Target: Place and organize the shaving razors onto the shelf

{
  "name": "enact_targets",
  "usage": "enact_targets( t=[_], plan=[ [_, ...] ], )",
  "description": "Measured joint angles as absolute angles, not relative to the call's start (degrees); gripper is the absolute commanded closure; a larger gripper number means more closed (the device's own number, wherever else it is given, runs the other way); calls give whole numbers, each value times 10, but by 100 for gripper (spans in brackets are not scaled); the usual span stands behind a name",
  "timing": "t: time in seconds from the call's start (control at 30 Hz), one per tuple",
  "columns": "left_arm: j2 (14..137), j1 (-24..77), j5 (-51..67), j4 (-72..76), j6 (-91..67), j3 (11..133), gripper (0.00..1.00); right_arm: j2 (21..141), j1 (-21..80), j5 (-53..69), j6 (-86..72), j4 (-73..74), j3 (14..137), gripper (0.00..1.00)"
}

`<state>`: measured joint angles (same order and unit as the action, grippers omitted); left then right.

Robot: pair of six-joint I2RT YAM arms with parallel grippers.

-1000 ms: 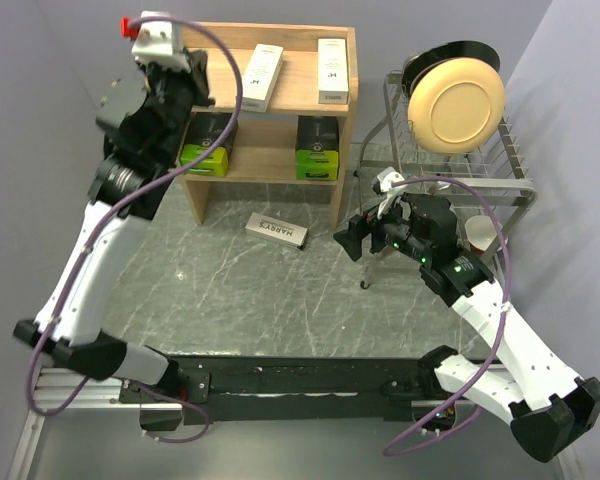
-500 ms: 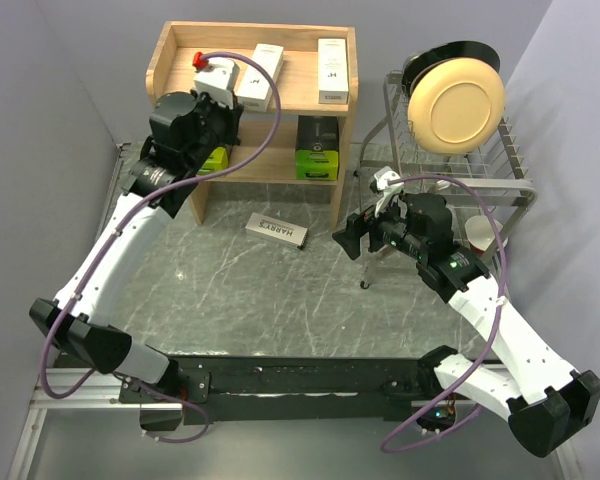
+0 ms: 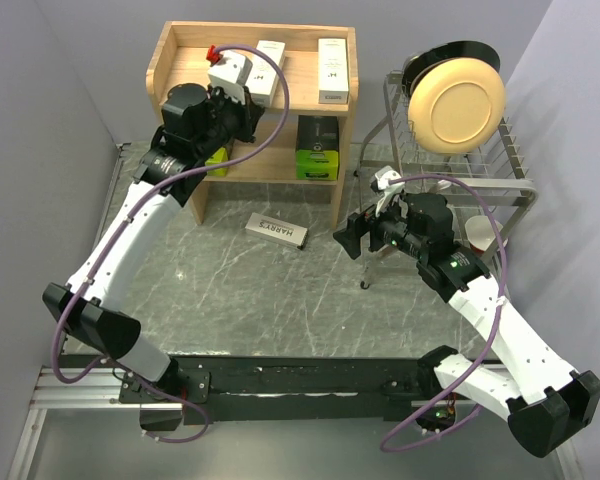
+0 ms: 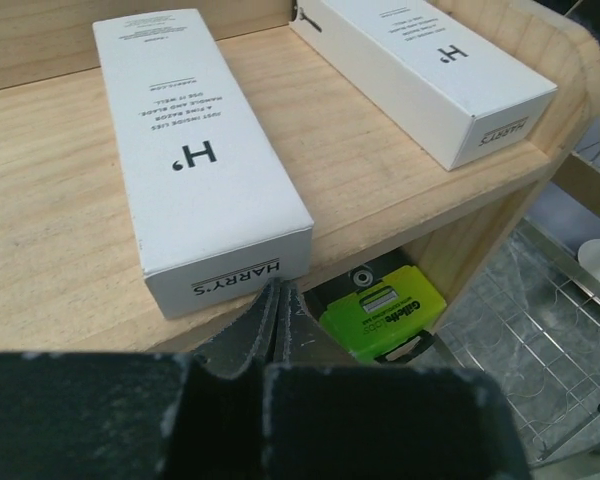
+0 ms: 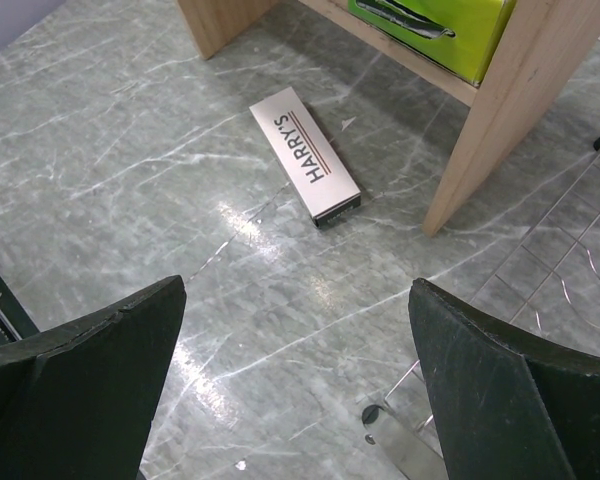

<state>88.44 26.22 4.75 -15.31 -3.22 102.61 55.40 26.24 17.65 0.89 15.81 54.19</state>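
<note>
- My right jaws stood spread wide, empty, over the counter point(image 5: 130, 200).
- My left jaws were pressed together, empty, at the shelf point(image 4: 60, 200) top's front edge.
- The loose razor box point(image 5: 305, 155) lay flat on the counter at the right jaws' 12 o'clock, long axis 11-to-5; right arm point(image 3: 480, 300) nearer, I judged.

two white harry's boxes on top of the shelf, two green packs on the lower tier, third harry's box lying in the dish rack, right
Not the rack. The third Harry's box lies flat on the table in front of the shelf, as the top external view shows. The two white boxes on top and two green packs below are right.
</note>
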Motion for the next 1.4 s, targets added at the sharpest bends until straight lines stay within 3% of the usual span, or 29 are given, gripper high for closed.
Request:
enact_targets(
  t=[0.53, 0.6, 0.67, 0.77, 0.87, 1.07, 1.4],
  plan=[
    [925, 268, 75, -126, -53, 1061, 99, 569, 258, 176, 9, 141, 539, 0],
    [917, 268, 82, -124, -45, 1053, 74, 569, 256, 176, 9, 141, 539, 0],
    [885, 268, 103, -109, -27, 1009, 37, 569, 255, 176, 9, 141, 539, 0],
    [776, 270, 140, -106, 5, 877, 12, 569, 255, 177, 9, 141, 539, 0],
    [684, 272, 183, -146, 60, 808, 1, 569, 254, 178, 9, 141, 539, 0],
    [636, 276, 288, -227, 230, 771, 1, 570, 252, 183, 9, 140, 539, 0],
    [758, 327, 291, -264, 457, 621, 1, 575, 251, 184, 10, 139, 539, 0]
  ],
)
